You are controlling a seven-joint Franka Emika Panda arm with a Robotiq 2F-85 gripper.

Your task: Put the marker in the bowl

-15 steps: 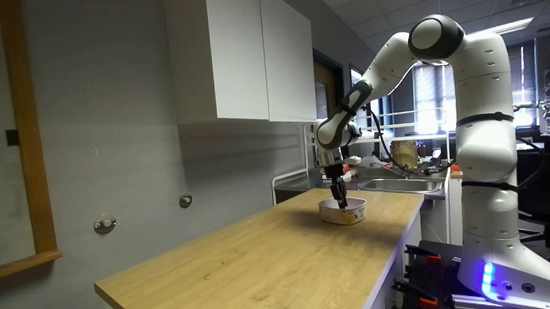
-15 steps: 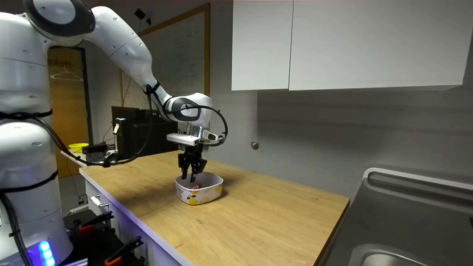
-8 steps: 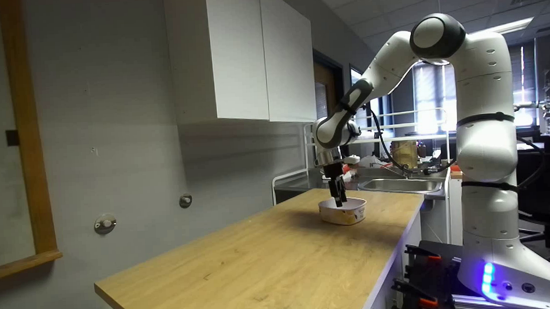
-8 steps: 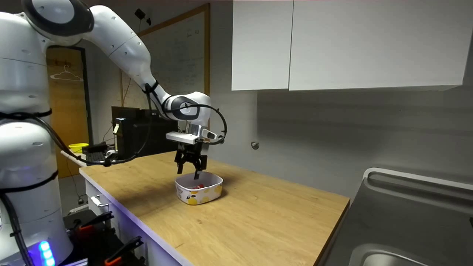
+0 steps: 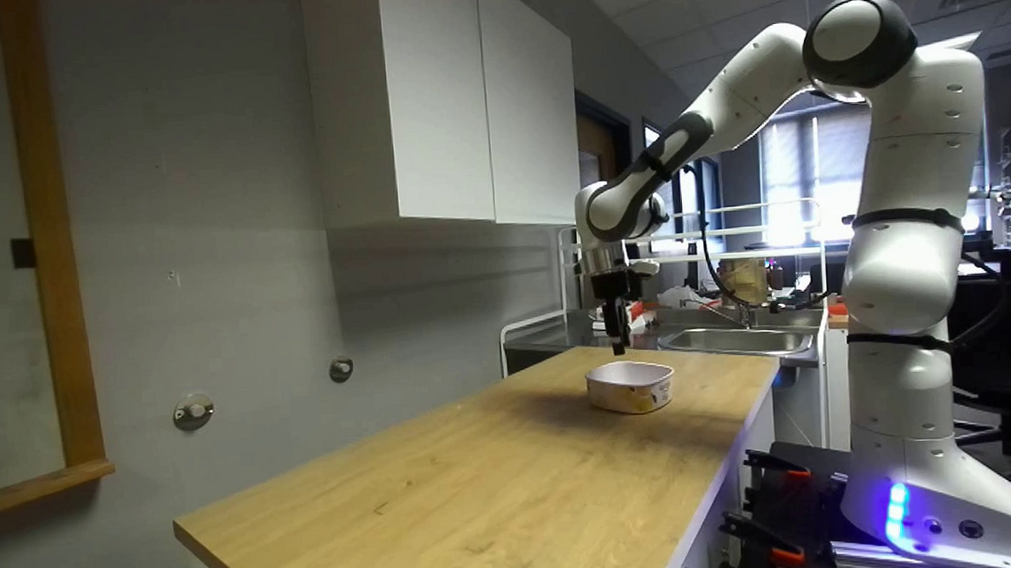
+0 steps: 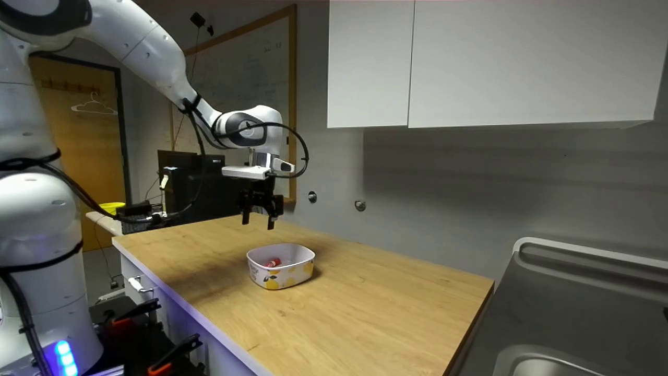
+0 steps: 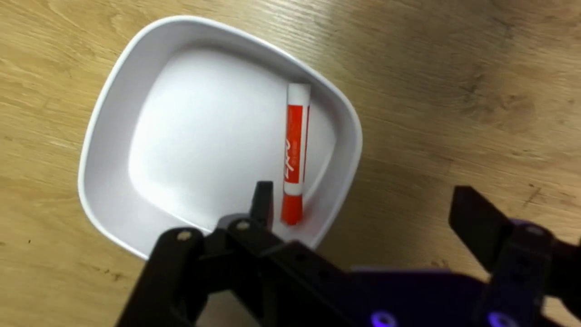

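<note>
A red-and-white marker point(image 7: 295, 145) lies inside the bowl point(image 7: 204, 127), along one side of its floor, its red cap end near the wall. The same marker point(image 6: 273, 262) shows as a small red bit over the rim in an exterior view. Pale inside, the bowl point(image 6: 287, 277) has a yellow fruit pattern outside and stands on the wooden counter. Above it hangs my gripper point(image 6: 258, 224), clear of the rim, fingers spread apart with nothing between them. In the wrist view my gripper point(image 7: 363, 195) is wide open. The bowl's walls hide the marker in an exterior view point(image 5: 625, 394).
The wooden counter point(image 6: 365, 303) runs along a grey wall, with white cabinets point(image 6: 485, 62) overhead. A metal sink point(image 5: 738, 339) and a white rack point(image 5: 533, 325) adjoin its far end. Black clamps with orange parts point(image 6: 175, 352) sit beside the robot's base.
The gripper's jaws have spread, and it has risen out of the bowl to well above it. The arm has drawn up and back. The marker stays in the bowl, which has not moved.
</note>
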